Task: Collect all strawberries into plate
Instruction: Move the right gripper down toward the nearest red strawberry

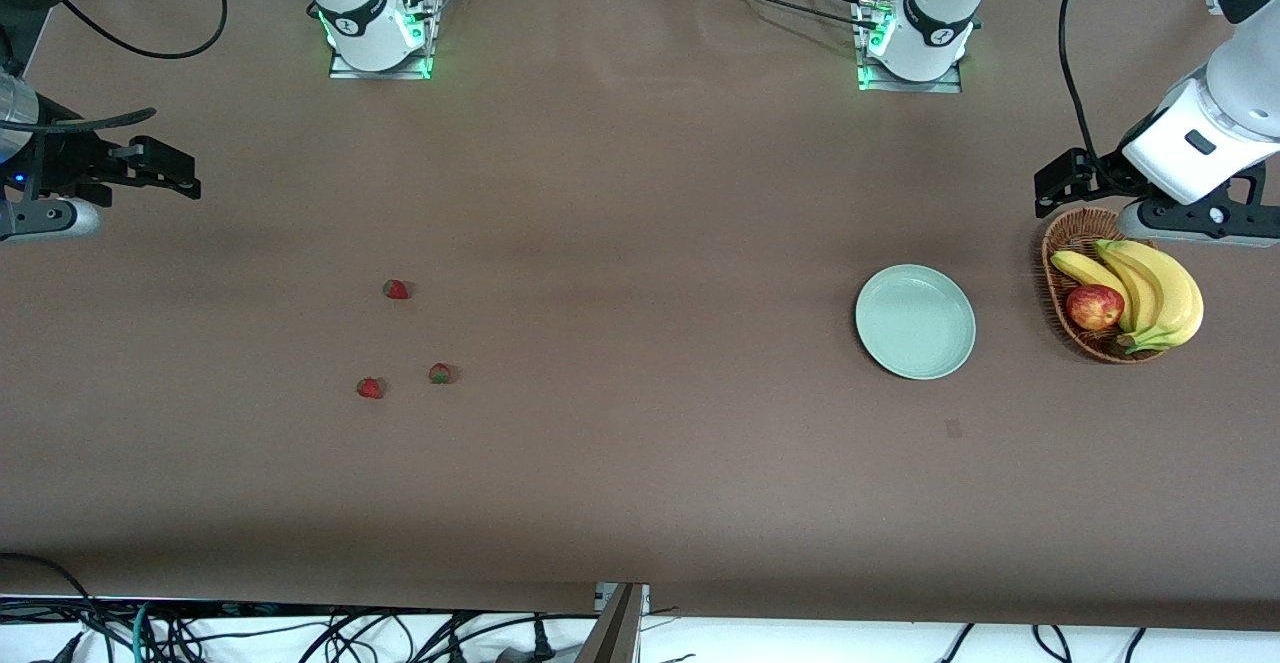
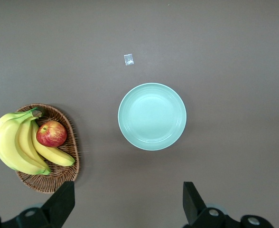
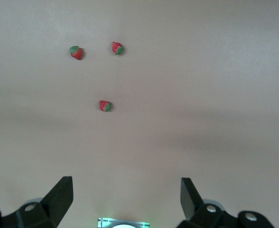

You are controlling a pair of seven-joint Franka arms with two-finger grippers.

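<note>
Three small red strawberries lie on the brown table toward the right arm's end: one (image 1: 396, 289) farther from the front camera, two (image 1: 440, 373) (image 1: 370, 388) nearer. The right wrist view shows all three (image 3: 105, 106) (image 3: 117, 48) (image 3: 76, 52). The pale mint-green plate (image 1: 915, 321) sits empty toward the left arm's end and also shows in the left wrist view (image 2: 152, 116). My right gripper (image 1: 165, 171) is open and empty, up over the table's right-arm end, well away from the berries. My left gripper (image 1: 1065, 183) is open and empty, up over the table by the basket's edge.
A brown wicker basket (image 1: 1060, 243) with bananas (image 1: 1150, 288) and a red-yellow apple (image 1: 1094, 307) stands beside the plate at the left arm's end; it also shows in the left wrist view (image 2: 59, 178). A small pale scrap (image 1: 953, 428) lies nearer the front camera than the plate.
</note>
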